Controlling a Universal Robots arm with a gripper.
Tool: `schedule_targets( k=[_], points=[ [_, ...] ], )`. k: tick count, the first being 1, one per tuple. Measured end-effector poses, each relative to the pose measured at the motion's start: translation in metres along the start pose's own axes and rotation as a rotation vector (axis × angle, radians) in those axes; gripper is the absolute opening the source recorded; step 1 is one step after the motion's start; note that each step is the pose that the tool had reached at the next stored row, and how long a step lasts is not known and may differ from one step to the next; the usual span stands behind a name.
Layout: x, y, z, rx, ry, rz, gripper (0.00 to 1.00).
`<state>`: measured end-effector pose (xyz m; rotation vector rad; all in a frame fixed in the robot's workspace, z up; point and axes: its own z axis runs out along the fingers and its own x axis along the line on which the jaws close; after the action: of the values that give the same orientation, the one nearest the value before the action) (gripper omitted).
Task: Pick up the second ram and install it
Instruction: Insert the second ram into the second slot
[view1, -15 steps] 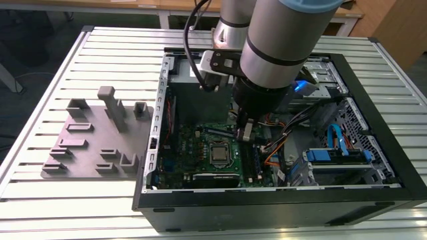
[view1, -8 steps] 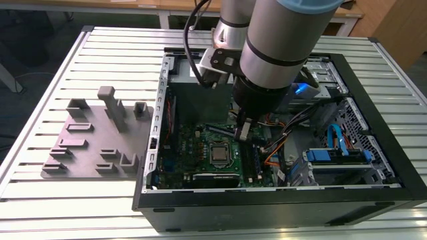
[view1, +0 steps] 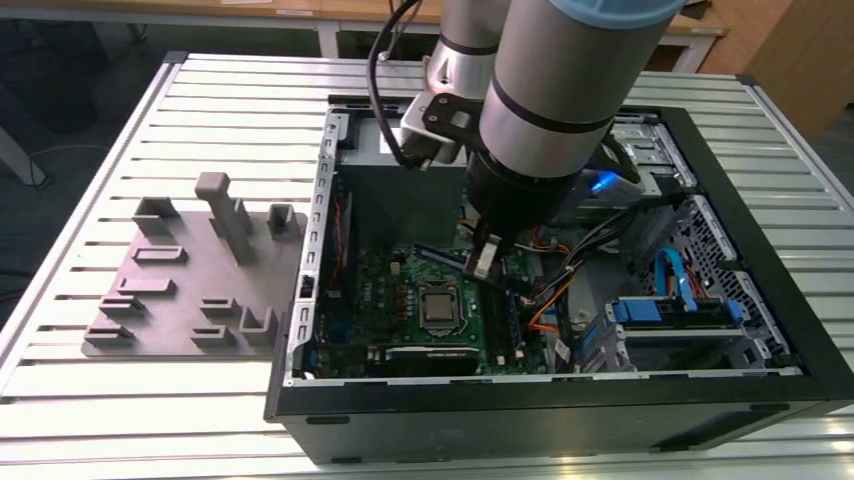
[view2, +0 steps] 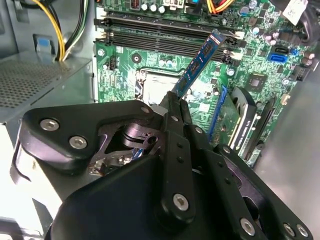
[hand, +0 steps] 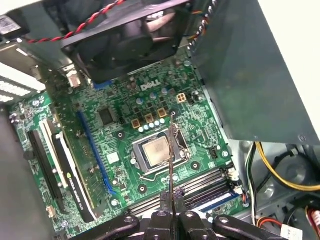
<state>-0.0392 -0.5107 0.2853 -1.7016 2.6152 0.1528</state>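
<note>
Bluish-green slim flat memory stick, the second ram (view2: 200, 62): pinched near its middle between the closed black fingers of the gripper (view2: 176, 100). Held tilted over the green motherboard (hand: 115, 140), beside the square metal CPU socket (hand: 155, 152). Location: open black computer case (view1: 534, 400), centre of the exterior view.

You have a blue ram (view2: 200, 62), a black gripper (view2: 175, 100) and a black fan (hand: 130, 45). The board (hand: 200, 135) is green, with a long blue slot (hand: 92, 150). The case (view1: 534, 420) is black, the plate (view1: 187, 270) plain grey, the table (view1: 160, 410) white, ribbed in parallel slats. The arm (view1: 561, 80) is silver-grey with a black band.
</note>
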Motion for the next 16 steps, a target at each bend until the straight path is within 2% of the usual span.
schedule_targets(
  k=[16],
  points=[
    [0.0000,0.0000,0.0004,0.0101,-0.0107,0.147,0.13]
  ],
)
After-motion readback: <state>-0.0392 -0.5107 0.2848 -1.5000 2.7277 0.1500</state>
